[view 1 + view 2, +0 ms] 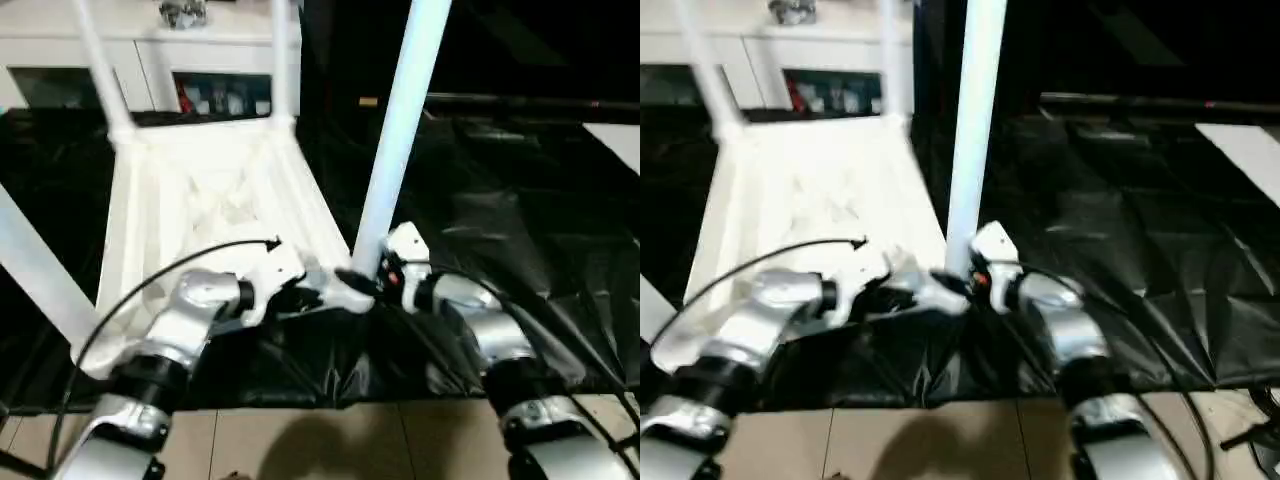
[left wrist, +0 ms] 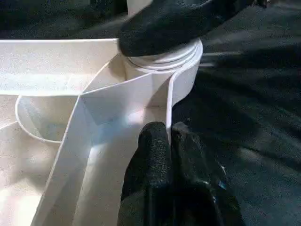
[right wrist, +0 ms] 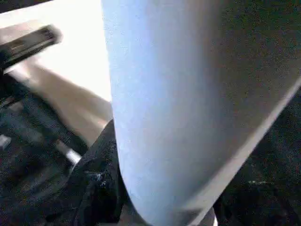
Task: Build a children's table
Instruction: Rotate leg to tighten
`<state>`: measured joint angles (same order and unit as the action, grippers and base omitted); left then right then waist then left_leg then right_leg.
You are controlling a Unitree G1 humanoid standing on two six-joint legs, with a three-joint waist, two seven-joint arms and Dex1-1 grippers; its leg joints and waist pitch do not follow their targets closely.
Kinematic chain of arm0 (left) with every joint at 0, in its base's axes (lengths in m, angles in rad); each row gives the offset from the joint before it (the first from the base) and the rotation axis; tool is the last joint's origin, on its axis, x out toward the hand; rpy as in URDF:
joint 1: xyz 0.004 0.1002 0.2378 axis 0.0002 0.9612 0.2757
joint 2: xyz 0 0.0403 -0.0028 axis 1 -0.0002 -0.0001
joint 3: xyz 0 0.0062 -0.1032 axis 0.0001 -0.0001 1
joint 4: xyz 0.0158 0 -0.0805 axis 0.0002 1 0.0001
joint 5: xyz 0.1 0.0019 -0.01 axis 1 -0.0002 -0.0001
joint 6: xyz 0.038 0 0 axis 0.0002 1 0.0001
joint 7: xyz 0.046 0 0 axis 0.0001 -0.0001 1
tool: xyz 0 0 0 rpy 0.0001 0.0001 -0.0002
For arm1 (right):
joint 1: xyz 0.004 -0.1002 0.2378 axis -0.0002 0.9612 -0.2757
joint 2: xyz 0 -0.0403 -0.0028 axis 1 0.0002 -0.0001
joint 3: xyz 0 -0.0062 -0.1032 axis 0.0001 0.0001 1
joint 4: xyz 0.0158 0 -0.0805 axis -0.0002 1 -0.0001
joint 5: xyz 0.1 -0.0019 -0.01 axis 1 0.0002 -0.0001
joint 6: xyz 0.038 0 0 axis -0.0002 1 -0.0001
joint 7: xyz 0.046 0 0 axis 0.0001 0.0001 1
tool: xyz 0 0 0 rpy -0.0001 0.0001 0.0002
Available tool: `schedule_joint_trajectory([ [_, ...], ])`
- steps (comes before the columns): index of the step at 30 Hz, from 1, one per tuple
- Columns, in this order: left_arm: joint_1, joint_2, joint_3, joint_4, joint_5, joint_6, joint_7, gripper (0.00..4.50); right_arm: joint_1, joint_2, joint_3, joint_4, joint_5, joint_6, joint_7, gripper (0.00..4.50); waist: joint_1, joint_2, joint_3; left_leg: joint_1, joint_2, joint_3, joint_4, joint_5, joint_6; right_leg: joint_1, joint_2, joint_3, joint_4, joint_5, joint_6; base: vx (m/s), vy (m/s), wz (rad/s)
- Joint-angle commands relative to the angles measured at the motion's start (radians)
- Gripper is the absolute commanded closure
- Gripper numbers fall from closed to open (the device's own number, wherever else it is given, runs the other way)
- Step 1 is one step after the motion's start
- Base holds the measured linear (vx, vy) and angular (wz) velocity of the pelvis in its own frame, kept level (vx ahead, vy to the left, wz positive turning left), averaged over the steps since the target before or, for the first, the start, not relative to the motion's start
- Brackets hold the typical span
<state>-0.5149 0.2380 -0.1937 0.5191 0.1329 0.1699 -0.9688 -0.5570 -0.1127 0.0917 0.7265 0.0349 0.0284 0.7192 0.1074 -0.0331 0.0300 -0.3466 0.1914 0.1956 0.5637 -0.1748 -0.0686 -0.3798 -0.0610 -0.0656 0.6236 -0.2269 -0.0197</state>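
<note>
A white plastic tabletop [image 1: 205,190] lies upside down on black sheeting [image 1: 520,250] spread over a table. Two legs [image 1: 100,70] stand in its far corner sockets, and a third leans out at the near left corner. A fourth leg [image 1: 400,130] stands upright at the near right corner, its flared end seated in or on the corner socket [image 2: 162,61].

The left gripper [image 2: 169,136] is pinched shut on the thin rim of the tabletop just beside that socket, steadying it. The right gripper [image 1: 372,282] clasps the base of the fourth leg, its fingers [image 3: 96,183] wrapped around the tube and closed on it.

Judging from this, the leg is being pressed or twisted home. Ridged rings show at the socket mouth, so the leg may not be fully seated. If the right gripper lets go too soon, the tall leg could tip and lever out. If the push is off-axis, the leg could jam crooked. The left grip on a narrow rim could slip, letting the light tabletop slide on the slick sheeting.

A white cabinet [image 1: 150,50] stands behind. No brand, label or writing can be read.
</note>
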Motion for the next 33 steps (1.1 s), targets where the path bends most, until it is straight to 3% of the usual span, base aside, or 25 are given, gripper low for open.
schedule_joint_trajectory([
  [1,-0.053,-0.127,-0.026,-0.006,-0.051,-0.015,0.099,4.5,0.008,0.145,0.101,0.106,-0.04,0.068,-0.043,2.54,0.002,-0.001,-0.031,0.007,0.05,-0.033,-0.068,-0.263,0.012,0.022,-0.101,0.06,-0.108,-0.368,-0.126,0.0,0.0,0.0],
  [5,-0.058,-0.13,-0.028,-0.006,-0.053,-0.02,0.088,4.5,-0.001,0.171,0.092,0.111,-0.036,0.058,-0.053,2.54,-0.002,-0.004,-0.034,0.004,0.049,-0.03,-0.066,-0.245,0.019,0.025,-0.099,0.06,-0.102,-0.296,-0.137,0.0,0.0,0.0],
  [6,-0.057,-0.122,-0.029,-0.012,-0.053,-0.029,0.071,4.5,-0.001,0.176,0.083,0.109,-0.031,0.046,-0.048,1.99,-0.001,-0.001,-0.036,0.003,0.049,-0.029,-0.066,-0.234,0.025,0.026,-0.098,0.06,-0.1,-0.269,-0.141,0.0,0.0,0.0],
  [11,-0.024,-0.076,-0.028,-0.057,-0.09,-0.058,-0.037,4.5,0.024,0.122,0.082,0.052,0.004,0.043,0.074,1.56,-0.001,0.0,-0.035,0.001,0.05,-0.03,-0.068,-0.238,0.031,0.029,-0.098,0.06,-0.101,-0.267,-0.143,0.0,0.0,0.0],
  [13,-0.017,-0.068,-0.028,-0.068,-0.099,-0.058,-0.058,4.5,0.031,0.106,0.096,0.037,0.003,0.033,0.106,1.4,0.002,0.0,-0.039,0.002,0.051,-0.027,-0.064,-0.204,0.042,0.03,-0.096,0.06,-0.094,-0.191,-0.159,0.0,0.0,0.0],
  [15,-0.01,-0.052,-0.027,-0.075,-0.106,-0.063,-0.083,4.5,0.043,0.074,0.115,0.018,0.0,0.016,0.165,1.4,0.006,-0.001,-0.041,-0.001,0.051,-0.026,-0.06,-0.178,0.054,0.036,-0.096,0.059,-0.087,-0.142,-0.17,0.0,0.0,0.0],
  [16,-0.008,-0.034,-0.025,-0.074,-0.11,-0.069,-0.099,4.5,0.054,0.037,0.138,0.002,-0.009,-0.017,0.226,1.4,0.007,0.004,-0.04,0.0,0.051,-0.025,-0.061,-0.173,0.057,0.033,-0.096,0.059,-0.086,-0.129,-0.176,0.0,0.0,0.0],
  [18,-0.008,-0.005,-0.022,-0.069,-0.116,-0.077,-0.129,4.5,0.065,-0.017,0.16,-0.016,-0.014,-0.05,0.319,1.4,0.011,0.0,-0.038,0.0,0.05,-0.022,-0.058,-0.178,0.064,0.035,-0.094,0.057,-0.089,-0.134,-0.179,0.0,0.0,0.0],
  [20,-0.01,0.004,-0.018,-0.065,-0.119,-0.079,-0.139,4.5,0.067,-0.037,0.165,-0.023,-0.012,-0.062,0.354,1.4,0.015,0.003,-0.037,-0.001,0.051,-0.023,-0.059,-0.177,0.067,0.035,-0.094,0.057,-0.088,-0.145,-0.178,0.0,0.0,0.0],
  [24,-0.014,0.041,-0.008,-0.053,-0.121,-0.086,-0.212,4.5,0.075,-0.113,0.181,-0.066,0.0,-0.046,0.524,1.4,0.025,0.0,-0.034,0.001,0.054,-0.022,-0.059,-0.196,0.067,0.033,-0.093,0.056,-0.091,-0.188,-0.172,0.0,0.0,0.0],
  [25,-0.014,0.05,-0.009,-0.051,-0.12,-0.086,-0.226,4.5,0.076,-0.123,0.185,-0.074,0.002,-0.039,0.547,1.4,0.027,-0.008,-0.035,0.0,0.053,-0.021,-0.059,-0.19,0.069,0.035,-0.093,0.055,-0.091,-0.19,-0.169,0.0,0.0,0.0],
  [26,-0.014,0.05,-0.009,-0.051,-0.12,-0.086,-0.226,4.5,0.076,-0.123,0.185,-0.074,0.002,-0.039,0.547,1.4,0.033,-0.004,-0.036,0.0,0.055,-0.022,-0.058,-0.179,0.073,0.034,-0.094,0.056,-0.088,-0.186,-0.165,0.0,0.0,0.0],
  [27,-0.016,0.064,-0.01,-0.048,-0.12,-0.086,-0.245,4.5,0.075,-0.135,0.19,-0.084,0.006,-0.028,0.577,1.64,0.035,-0.004,-0.035,0.002,0.055,-0.022,-0.059,-0.179,0.072,0.031,-0.093,0.055,-0.089,-0.191,-0.164,0.0,0.0,0.0],
  [33,-0.022,0.099,-0.014,-0.027,-0.125,-0.099,-0.273,4.5,0.074,-0.16,0.215,-0.086,0.015,-0.019,0.643,2.08,0.039,-0.008,-0.036,0.001,0.055,-0.022,-0.059,-0.171,0.065,0.032,-0.096,0.055,-0.086,-0.176,-0.174,0.0,0.0,0.0],
])
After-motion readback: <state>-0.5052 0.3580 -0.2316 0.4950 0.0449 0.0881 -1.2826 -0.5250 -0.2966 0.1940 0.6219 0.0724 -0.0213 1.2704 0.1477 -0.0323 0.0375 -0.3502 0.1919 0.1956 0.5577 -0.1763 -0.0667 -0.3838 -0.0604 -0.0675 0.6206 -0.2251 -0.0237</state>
